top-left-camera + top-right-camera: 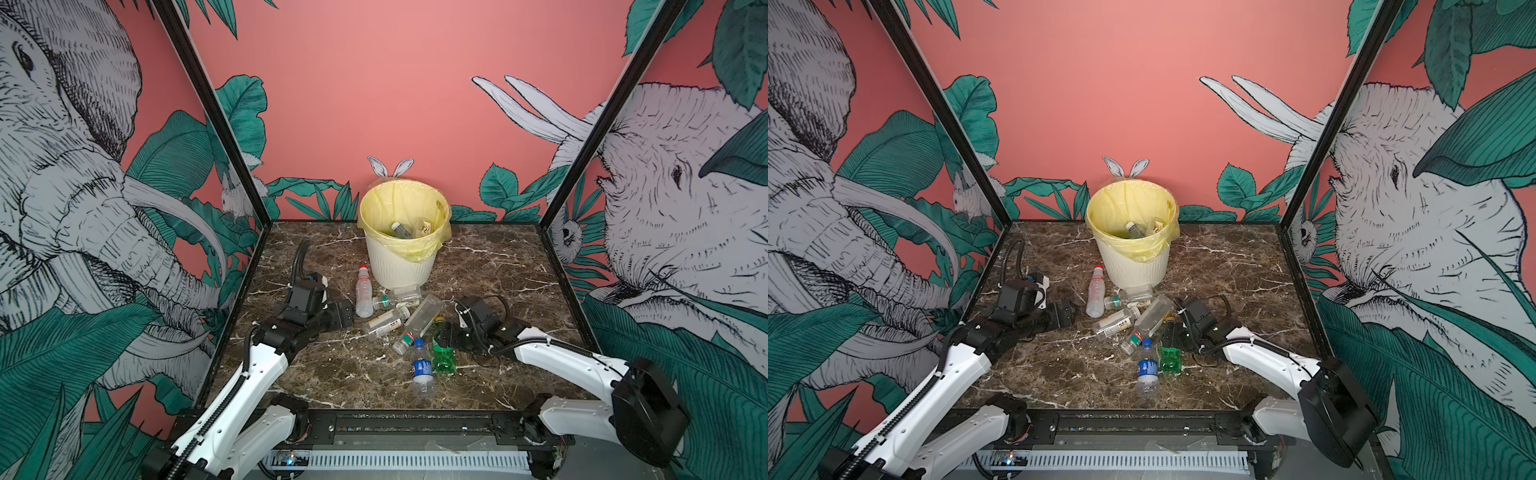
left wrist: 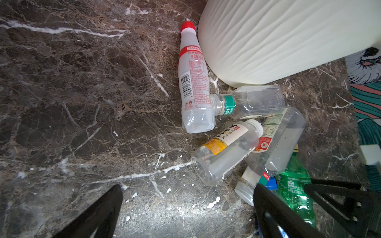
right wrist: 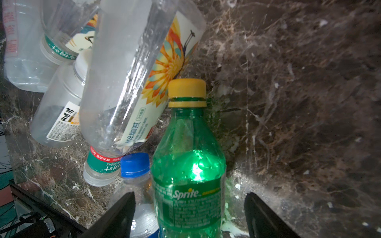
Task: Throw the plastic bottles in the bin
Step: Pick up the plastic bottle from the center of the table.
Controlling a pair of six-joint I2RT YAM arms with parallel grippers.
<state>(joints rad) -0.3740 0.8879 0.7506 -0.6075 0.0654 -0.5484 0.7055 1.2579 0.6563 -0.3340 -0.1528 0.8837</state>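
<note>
The cream ribbed bin [image 1: 401, 266] [image 1: 1133, 270] [image 2: 278, 41] stands at the back of the table, with a few bottles [image 1: 400, 228] inside its yellow bag. Several plastic bottles lie in front of it. They include a red-capped one [image 1: 363, 291] [image 2: 193, 82], clear ones [image 1: 384, 322] [image 2: 224, 152], a blue-capped one [image 1: 422, 370] [image 3: 135, 164] and a green yellow-capped one [image 1: 443, 353] [image 3: 188, 156]. My right gripper [image 3: 189, 195] [image 1: 442, 332] is open and straddles the green bottle, with a gap on each side. My left gripper [image 2: 188, 186] [image 1: 343, 313] is open over bare table, left of the pile.
The dark marble table [image 1: 498, 270] is walled by patterned panels on the left, right and back. A black rail [image 1: 395, 428] runs along its front edge. The bin's base touches the nearest clear bottle [image 2: 253, 101].
</note>
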